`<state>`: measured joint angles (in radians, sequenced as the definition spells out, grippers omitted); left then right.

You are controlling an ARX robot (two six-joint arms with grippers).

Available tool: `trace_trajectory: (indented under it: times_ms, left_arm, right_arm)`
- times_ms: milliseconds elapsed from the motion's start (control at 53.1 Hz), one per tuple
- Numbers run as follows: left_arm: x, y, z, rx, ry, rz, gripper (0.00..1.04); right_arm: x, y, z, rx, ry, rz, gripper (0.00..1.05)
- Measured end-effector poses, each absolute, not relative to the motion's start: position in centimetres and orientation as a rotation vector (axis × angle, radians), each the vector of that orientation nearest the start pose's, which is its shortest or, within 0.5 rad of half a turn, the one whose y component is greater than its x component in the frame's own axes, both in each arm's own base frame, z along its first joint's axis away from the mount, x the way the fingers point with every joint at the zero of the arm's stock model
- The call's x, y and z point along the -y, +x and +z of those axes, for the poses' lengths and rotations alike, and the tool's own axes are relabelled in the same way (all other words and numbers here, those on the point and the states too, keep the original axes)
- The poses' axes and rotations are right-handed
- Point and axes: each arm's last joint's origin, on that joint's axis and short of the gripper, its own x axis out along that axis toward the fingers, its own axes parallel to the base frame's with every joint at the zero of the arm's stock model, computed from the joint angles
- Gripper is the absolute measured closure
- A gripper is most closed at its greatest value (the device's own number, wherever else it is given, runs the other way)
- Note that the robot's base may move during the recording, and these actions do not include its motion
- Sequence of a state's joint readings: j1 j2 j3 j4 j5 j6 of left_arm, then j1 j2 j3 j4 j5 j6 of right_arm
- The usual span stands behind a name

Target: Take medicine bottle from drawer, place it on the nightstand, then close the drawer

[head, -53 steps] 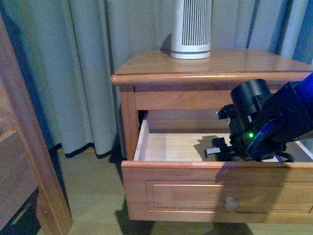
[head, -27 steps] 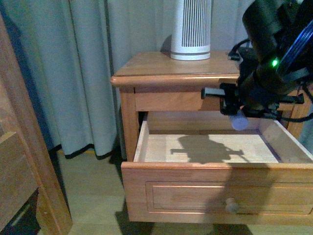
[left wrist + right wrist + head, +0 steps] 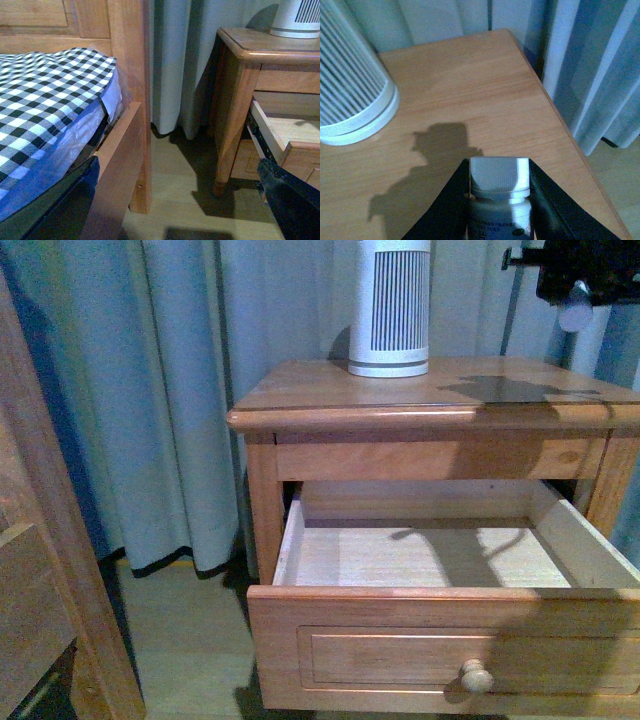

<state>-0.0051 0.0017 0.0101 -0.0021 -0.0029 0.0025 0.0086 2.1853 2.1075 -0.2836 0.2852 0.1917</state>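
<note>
High at the front view's top right, my right gripper (image 3: 572, 282) is shut on the medicine bottle (image 3: 577, 308), well above the nightstand (image 3: 450, 390). In the right wrist view the white ribbed cap and body of the medicine bottle (image 3: 500, 192) sit between the dark fingers (image 3: 445, 207) of the right gripper (image 3: 499, 186), over the nightstand top (image 3: 470, 90). The drawer (image 3: 450, 640) stands pulled out, its pale inside bare. My left gripper (image 3: 175, 210) is open up in front of the bed and nightstand (image 3: 240, 90), with nothing in it.
A tall white ribbed device (image 3: 390, 305) stands at the back of the nightstand top, also in the right wrist view (image 3: 350, 90). Curtains (image 3: 180, 390) hang behind. A wooden bed post (image 3: 132, 100) and a checked bed cover (image 3: 45, 100) lie to the left.
My right gripper has lifted the medicine bottle out of the drawer and up above the nightstand top, moving back and right. The drawer stays open.
</note>
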Motion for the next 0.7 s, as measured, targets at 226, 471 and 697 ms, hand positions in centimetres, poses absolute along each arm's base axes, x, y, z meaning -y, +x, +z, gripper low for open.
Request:
trace_trajectory:
  times_ms: [226, 471, 697]
  left_arm:
    - [0.0, 9.7, 16.7, 0.006, 0.002, -0.003, 0.07]
    - [0.0, 9.7, 16.7, 0.006, 0.002, -0.002, 0.07]
    - [0.0, 9.7, 16.7, 0.006, 0.002, -0.002, 0.07]
  right_arm:
    - [1.3, 53.3, 28.5, -0.379, 0.116, -0.335, 0.68]
    - [1.2, 53.7, 28.6, -0.296, 0.134, -0.299, 0.29]
    - [1.3, 49.6, 32.0, -0.177, 0.164, -0.262, 0.07]
